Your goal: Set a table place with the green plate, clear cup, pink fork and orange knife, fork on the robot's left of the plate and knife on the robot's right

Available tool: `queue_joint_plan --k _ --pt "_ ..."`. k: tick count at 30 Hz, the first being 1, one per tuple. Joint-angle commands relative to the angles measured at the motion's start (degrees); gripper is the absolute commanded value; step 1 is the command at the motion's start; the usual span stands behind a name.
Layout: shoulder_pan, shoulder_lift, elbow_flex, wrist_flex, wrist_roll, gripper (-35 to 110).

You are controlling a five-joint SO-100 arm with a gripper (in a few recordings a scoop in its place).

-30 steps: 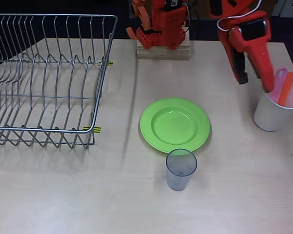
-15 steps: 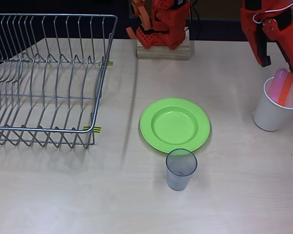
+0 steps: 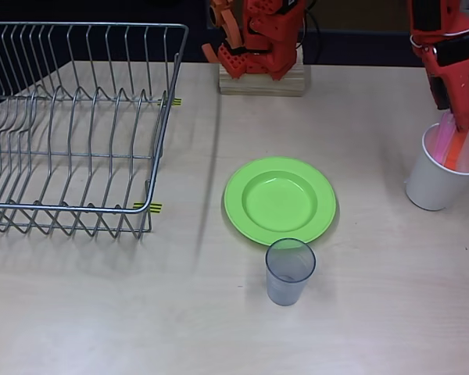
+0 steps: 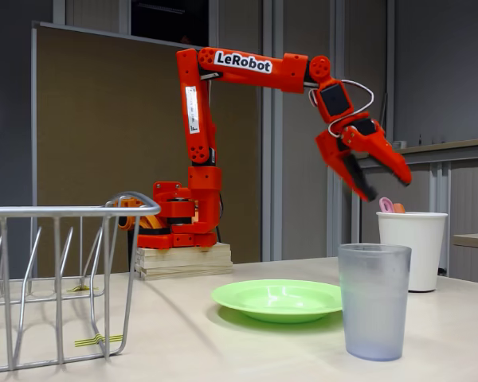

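Moved: claw, from left of the white cup to directly over it at upper right of the overhead view. Jaws apart, gripping nothing. Fork and knife stand upright in that cup, just under the tips. Plate at centre; clear cup just below it. We judge plate and cup placed, cutlery pick next.
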Motion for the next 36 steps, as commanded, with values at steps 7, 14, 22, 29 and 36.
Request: queue_joint_plan --k 7,14,22,29,36 --pt "-2.37 -2.55 -2.11 -3.16 5.8 27" --pt "-2.46 -2.37 -0.7 -3.25 5.98 25" --pt "-2.29 -2.37 0.18 -3.96 6.42 18" --pt "-1.58 -1.23 2.46 -5.36 4.75 13" --pt "-0.62 -0.26 3.34 -4.92 2.64 10"
